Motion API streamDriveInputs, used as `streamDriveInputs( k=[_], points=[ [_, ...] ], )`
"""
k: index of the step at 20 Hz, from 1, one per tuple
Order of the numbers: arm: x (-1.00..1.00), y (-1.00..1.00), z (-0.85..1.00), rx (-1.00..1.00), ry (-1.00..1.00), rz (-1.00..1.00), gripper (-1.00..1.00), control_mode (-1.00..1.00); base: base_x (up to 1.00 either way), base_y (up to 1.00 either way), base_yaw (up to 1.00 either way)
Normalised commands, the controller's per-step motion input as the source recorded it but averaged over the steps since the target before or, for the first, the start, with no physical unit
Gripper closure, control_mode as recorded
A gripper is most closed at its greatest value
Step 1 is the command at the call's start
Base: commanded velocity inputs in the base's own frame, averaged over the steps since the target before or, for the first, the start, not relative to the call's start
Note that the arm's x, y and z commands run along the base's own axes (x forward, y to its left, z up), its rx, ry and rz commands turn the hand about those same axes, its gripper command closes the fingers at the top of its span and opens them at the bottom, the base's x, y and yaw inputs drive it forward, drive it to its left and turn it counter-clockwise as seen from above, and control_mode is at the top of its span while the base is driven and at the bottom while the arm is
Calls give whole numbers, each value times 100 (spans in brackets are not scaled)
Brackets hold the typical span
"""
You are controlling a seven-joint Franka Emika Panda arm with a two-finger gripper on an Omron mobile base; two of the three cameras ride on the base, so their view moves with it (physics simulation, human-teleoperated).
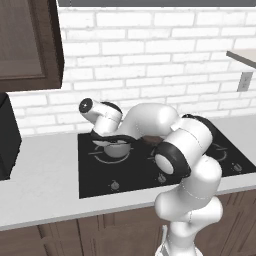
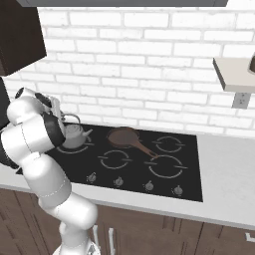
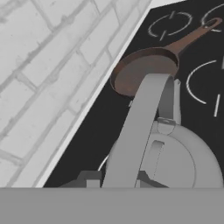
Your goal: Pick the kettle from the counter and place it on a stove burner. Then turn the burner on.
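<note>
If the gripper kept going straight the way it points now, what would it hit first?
The kettle: in the hand view the gripper is shut on its arched handle, with lid and body right below. Past that, likely the cooktop glass.

I see a kettle of smooth, dull grey metal with a thin metal handle. The cooktop is glossy black glass. The pan looks matt brown. The countertop is smooth and pale, over dark wood cabinets. The wall is rough white brick.
</note>
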Motion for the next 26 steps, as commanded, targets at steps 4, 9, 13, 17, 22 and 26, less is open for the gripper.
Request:
streamDriveInputs(
  k=[4, 9, 13, 17, 22, 26],
  points=[
    [6, 20, -40, -1, 0, 0, 100, -100, 0, 0, 0],
    [0, 15, -36, 0, 0, 0, 100, -100, 0, 0, 0],
    [1, 2, -1, 1, 0, 0, 100, -100, 0, 0, 0],
    [11, 19, 0, 0, 0, -3, 100, -100, 0, 0, 0],
    [16, 28, 0, 0, 0, -5, 100, -100, 0, 0, 0],
    [0, 0, 0, 0, 0, 0, 100, -100, 0, 0, 0]
  ],
)
